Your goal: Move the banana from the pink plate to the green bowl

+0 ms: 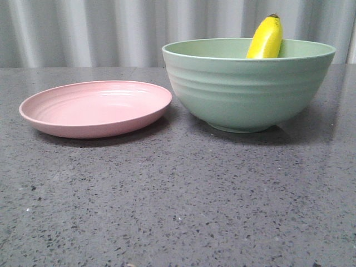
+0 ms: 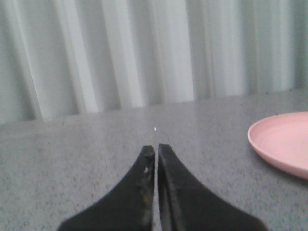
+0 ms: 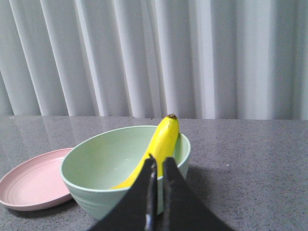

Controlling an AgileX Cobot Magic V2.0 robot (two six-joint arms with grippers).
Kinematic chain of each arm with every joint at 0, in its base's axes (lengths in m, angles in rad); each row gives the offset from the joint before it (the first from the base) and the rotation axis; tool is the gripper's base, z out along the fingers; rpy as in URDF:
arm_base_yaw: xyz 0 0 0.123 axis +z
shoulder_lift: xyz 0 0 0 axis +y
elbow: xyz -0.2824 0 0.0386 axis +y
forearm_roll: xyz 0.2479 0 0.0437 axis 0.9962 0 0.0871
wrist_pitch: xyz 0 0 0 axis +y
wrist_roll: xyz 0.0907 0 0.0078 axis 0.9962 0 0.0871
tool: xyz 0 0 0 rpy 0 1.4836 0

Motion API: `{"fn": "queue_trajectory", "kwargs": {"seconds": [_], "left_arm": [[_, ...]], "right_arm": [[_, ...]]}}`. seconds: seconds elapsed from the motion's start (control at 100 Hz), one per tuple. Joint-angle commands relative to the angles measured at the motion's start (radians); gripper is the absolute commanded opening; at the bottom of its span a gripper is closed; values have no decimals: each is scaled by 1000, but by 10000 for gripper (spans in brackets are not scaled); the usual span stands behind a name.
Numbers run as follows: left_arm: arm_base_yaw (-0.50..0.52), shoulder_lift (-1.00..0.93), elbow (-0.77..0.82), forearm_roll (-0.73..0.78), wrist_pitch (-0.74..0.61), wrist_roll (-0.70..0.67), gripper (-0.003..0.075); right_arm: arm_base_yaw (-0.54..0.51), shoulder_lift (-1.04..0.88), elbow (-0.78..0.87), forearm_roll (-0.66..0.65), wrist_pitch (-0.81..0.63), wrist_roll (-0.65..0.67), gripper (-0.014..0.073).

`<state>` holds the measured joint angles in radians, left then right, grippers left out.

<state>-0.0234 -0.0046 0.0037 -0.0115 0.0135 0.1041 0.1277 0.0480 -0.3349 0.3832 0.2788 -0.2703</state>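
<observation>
The yellow banana point(image 1: 266, 38) leans inside the green bowl point(image 1: 248, 89), its dark tip sticking up over the far rim; the right wrist view shows the banana point(image 3: 163, 139) resting against the bowl point(image 3: 103, 166) wall. The pink plate point(image 1: 95, 107) sits bare to the left of the bowl, almost touching it. My right gripper point(image 3: 159, 161) is shut with nothing in it, hanging just outside the bowl's near rim. My left gripper point(image 2: 156, 148) is shut and empty over bare table, the plate point(image 2: 281, 142) off to one side. Neither gripper appears in the front view.
A grey speckled stone tabletop point(image 1: 178, 200) stretches in front of the plate and bowl. A pale pleated curtain point(image 1: 83, 30) hangs behind the table.
</observation>
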Motion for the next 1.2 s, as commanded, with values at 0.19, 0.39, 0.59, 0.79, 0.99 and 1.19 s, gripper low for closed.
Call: {"fn": "queue_trajectory", "kwargs": {"seconds": [0.19,0.39,0.59,0.79,0.99,1.19], "left_arm": [[3,-29,9,-13,223,-3,-20],[3,-29,9,-15,246,-13,-20],[3,-29,9,-15,239,-13,-20],[3,-29,9,-15,239,-13,-20],[3,-29,9,-15,239,-13,-20],[3,-29,9,-15,239,-13,-20]], "right_arm": [[-1,12,-24,-2,-69,-6,-69],[-1,12,-24,-2,-69,-6,-69],[-1,12,-24,-2,-69,-6,-69],[-1,12,-24,-2,-69,-6,-69],[-1,12,-24,-2,-69,-6,-69],[-1,12,-24,-2,-69,-6,-69]]}}
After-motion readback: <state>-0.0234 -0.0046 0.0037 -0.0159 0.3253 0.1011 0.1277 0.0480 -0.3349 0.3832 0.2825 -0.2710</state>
